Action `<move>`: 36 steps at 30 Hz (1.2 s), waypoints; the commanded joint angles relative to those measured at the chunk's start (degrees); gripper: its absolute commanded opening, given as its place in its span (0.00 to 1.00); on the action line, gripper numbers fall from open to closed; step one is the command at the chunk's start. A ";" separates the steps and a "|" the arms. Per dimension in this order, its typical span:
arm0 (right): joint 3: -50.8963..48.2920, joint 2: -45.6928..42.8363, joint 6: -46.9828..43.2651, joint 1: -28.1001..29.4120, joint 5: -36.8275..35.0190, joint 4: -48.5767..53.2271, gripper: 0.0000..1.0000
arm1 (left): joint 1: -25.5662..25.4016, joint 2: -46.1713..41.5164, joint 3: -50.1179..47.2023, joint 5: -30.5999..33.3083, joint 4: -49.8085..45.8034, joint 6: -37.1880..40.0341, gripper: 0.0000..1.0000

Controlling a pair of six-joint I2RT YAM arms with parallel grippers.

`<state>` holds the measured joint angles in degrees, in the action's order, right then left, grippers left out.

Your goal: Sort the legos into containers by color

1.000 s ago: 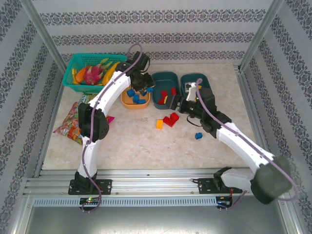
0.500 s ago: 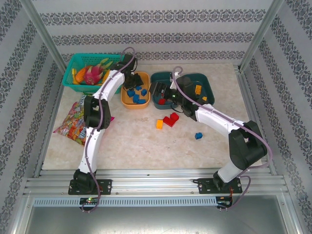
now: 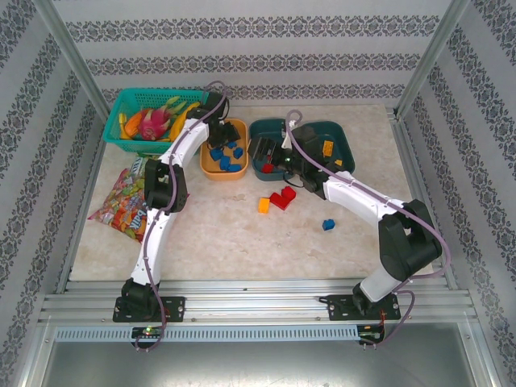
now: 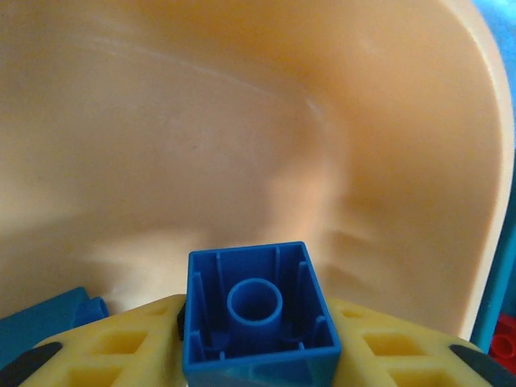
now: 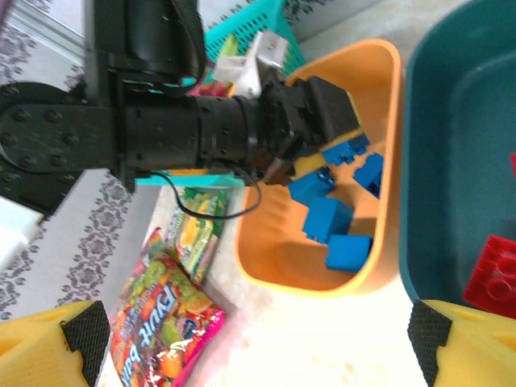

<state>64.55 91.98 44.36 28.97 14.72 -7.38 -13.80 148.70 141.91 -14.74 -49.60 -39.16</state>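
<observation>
My left gripper (image 3: 219,139) hangs low inside the orange container (image 3: 211,168), opening around a blue lego (image 4: 256,310) whose hollow underside faces the left wrist camera, with yellow fingers (image 4: 121,347) at both sides. Several blue legos (image 5: 347,250) lie in this orange container (image 5: 274,258). My right gripper (image 3: 266,155) is over the middle teal container (image 3: 266,127), open, with nothing between its fingertips (image 5: 85,330). A red lego (image 5: 496,274) lies in that teal container (image 5: 459,161). The right teal container (image 3: 343,141) holds yellow-orange legos (image 3: 326,147). Loose on the table are an orange lego (image 3: 264,205), red legos (image 3: 282,197) and a blue lego (image 3: 328,224).
A teal mesh basket (image 3: 121,121) of toy fruit stands at the back left. Snack bags (image 3: 121,201) lie left of the orange container, beside the left arm (image 5: 177,129). Metal frame posts and patterned walls close in the table.
The right arm moved slightly left over the middle teal container, and its jaws opened wide. The left gripper shifted left and down into the orange container.
</observation>
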 commanded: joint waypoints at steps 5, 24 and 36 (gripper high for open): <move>1.58 -4.96 -4.68 -0.37 -6.50 10.85 0.94 | 0.63 -4.57 0.72 -0.19 -2.27 0.41 0.61; -1.05 -12.40 -3.53 5.99 -22.03 24.28 0.90 | -2.10 -45.15 -35.68 6.22 18.14 -1.85 1.00; -3.28 -8.25 4.34 9.14 -27.21 29.60 0.86 | -8.60 -67.18 -69.88 1.67 21.06 -1.23 0.97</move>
<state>62.46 81.71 44.51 37.95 -8.88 18.90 -19.00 88.71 77.10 -13.04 -30.00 -43.07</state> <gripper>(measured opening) 0.863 0.969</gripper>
